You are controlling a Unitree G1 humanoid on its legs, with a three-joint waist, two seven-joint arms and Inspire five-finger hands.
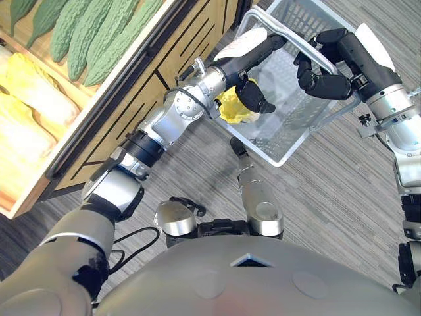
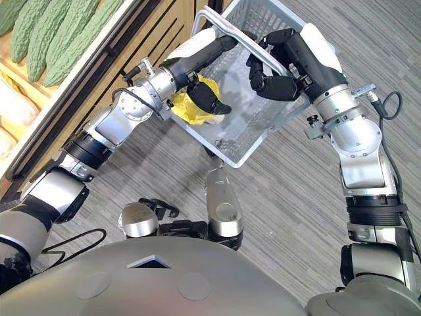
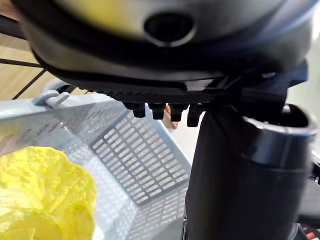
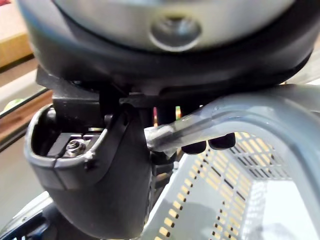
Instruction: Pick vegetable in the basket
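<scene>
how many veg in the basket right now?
1: a yellow leafy vegetable against the basket wall nearest the shelf, beside the left hand. The right hand grips the handle. The arms cover part of the floor, so more may be hidden.

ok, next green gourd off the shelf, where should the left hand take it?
Grip the outermost gourd round its thick middle, coming from above on the side of the shelf edge. It lies flat, pressed against its neighbours, so only its top and that flank are free.

Grocery shop: wooden shelf (image 1: 105, 92) w/ green gourds (image 1: 89, 29) & cabbages (image 1: 29, 89) left of left hand (image 1: 243, 62), shopping basket (image 1: 309, 118) under it.
</scene>
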